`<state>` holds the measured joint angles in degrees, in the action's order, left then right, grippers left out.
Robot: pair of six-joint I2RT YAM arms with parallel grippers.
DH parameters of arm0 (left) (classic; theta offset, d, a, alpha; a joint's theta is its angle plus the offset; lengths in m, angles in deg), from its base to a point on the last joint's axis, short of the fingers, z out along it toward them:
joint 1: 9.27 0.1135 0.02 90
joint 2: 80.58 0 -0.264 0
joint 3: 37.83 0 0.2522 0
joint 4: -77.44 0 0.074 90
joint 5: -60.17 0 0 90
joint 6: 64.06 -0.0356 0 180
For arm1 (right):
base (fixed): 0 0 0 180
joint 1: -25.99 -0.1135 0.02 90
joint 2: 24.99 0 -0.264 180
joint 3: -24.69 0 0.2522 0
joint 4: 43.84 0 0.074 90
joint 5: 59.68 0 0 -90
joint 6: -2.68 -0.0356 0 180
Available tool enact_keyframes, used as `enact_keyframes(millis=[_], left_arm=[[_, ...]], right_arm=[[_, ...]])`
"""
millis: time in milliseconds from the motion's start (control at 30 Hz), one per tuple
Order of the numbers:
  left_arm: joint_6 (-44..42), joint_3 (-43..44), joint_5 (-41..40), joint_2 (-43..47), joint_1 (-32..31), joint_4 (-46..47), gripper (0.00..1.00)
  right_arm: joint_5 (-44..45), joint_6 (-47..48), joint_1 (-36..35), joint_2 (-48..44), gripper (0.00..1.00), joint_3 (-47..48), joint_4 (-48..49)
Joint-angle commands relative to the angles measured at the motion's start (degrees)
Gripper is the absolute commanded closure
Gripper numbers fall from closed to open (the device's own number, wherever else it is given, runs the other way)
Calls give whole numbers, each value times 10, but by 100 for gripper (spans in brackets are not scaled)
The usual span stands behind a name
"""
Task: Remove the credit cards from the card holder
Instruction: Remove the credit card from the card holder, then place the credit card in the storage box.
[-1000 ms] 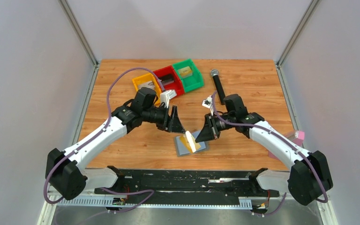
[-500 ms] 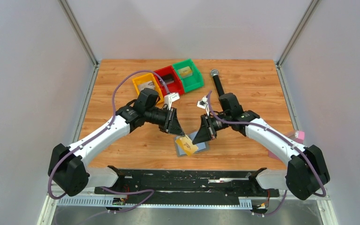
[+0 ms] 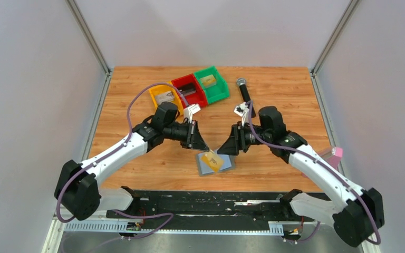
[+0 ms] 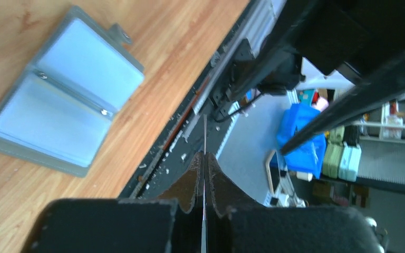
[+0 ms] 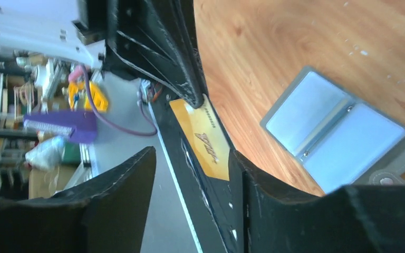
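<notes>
The tan-gold credit card [image 5: 206, 141] is off the table, pinched at one short end by the left hand [image 3: 202, 148], whose jaws are fully closed on it. Its long axis runs from those fingertips down and outward toward the near table edge. In the top view it hangs over the left part of the card holder. In the left wrist view it appears only edge-on, as a thin line. The card is thin and rigid-looking, with dark script on its face, too blurred to read.

The card holder [image 4: 63, 100] lies open and flat on the table [image 3: 295, 105], between the two hands. Its long axis runs across the table, slightly skewed. It has two pale blue glossy panels, a grey border and a small closure tab. Whether the panels contain more cards cannot be determined.

The right hand [image 3: 225, 149] is just beside the card, jaws apart, gripping nothing.

At the far side stand yellow [image 3: 163, 96], red [image 3: 189, 89] and green [image 3: 211, 83] plastic bins; their contents are indistinct.
</notes>
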<state>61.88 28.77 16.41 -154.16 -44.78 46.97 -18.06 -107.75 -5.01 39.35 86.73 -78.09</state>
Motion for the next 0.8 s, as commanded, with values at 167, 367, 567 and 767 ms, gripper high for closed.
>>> enact_keyframes(millis=[167, 367, 567, 767], left_arm=[[178, -67, -139, 76, 10, 224, 100], [264, -124, -239, 148, 9, 315, 100], [291, -148, -285, 184, 9, 346, 100], [320, -160, -284, 189, 9, 382, 100]], right_arm=[[164, -270, 0, -143, 38, -135, 226], [214, -351, -2, -185, 40, -177, 285], [220, -387, -1, -190, 47, -209, 347], [205, -420, -1, -169, 49, -207, 394]])
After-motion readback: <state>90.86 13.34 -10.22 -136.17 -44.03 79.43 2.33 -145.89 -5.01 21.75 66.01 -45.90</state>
